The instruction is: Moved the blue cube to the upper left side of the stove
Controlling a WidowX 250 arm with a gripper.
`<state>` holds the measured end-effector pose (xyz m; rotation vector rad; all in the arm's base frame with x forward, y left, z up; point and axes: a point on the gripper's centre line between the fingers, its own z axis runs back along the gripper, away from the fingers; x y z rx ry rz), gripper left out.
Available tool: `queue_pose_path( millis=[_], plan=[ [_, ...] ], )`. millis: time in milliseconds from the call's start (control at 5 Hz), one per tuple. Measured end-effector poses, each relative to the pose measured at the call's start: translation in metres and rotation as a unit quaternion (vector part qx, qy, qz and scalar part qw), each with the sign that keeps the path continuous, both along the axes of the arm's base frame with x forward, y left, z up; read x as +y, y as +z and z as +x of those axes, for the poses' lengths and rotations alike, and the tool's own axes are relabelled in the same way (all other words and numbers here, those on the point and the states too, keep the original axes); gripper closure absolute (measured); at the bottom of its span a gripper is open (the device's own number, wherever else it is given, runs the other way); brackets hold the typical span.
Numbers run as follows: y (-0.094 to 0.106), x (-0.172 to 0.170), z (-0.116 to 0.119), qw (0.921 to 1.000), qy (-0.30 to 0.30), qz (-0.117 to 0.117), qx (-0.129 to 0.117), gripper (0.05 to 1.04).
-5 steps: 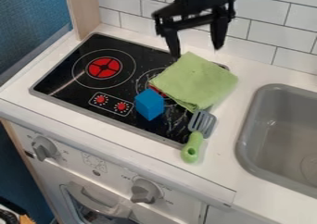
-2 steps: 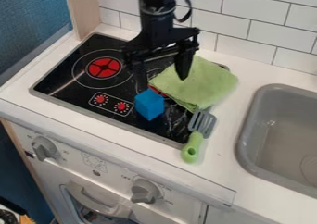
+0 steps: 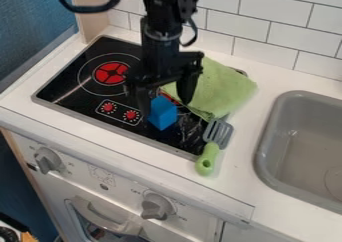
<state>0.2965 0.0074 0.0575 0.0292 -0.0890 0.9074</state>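
The gripper (image 3: 165, 105) hangs low over the front middle of the stove, open, one finger at the left side of the blue cube and the other to its upper right. The blue cube (image 3: 162, 114) sits on the black stove top (image 3: 63, 93), right of the two red knob prints, its upper part between the fingers. I cannot tell whether either finger touches it.
A green cloth (image 3: 224, 88) lies over the stove's right rear part. A spatula with a green handle (image 3: 208, 158) rests at the stove's right front edge. The grey sink (image 3: 264, 151) is at the right, and a tiled wall (image 3: 267, 23) stands behind.
The gripper has come down and to the left from above the cloth, and its fingers are now around the cube's upper part. The cube, cloth and spatula have stayed put.
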Motion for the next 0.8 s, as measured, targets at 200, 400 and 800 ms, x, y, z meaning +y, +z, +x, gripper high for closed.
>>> queue_pose_path(
  millis=[200, 400, 800],
  plan=[
    [-0.011, 0.001, 0.005, 0.9999, 0.005, 0.002, 0.013, 0.084],
    [-0.018, 0.006, 0.005, 0.9997, 0.016, 0.000, 0.018, 0.125],
    [-0.007, 0.021, -0.003, 0.9992, 0.039, -0.010, 0.003, 0.480]
  ],
)
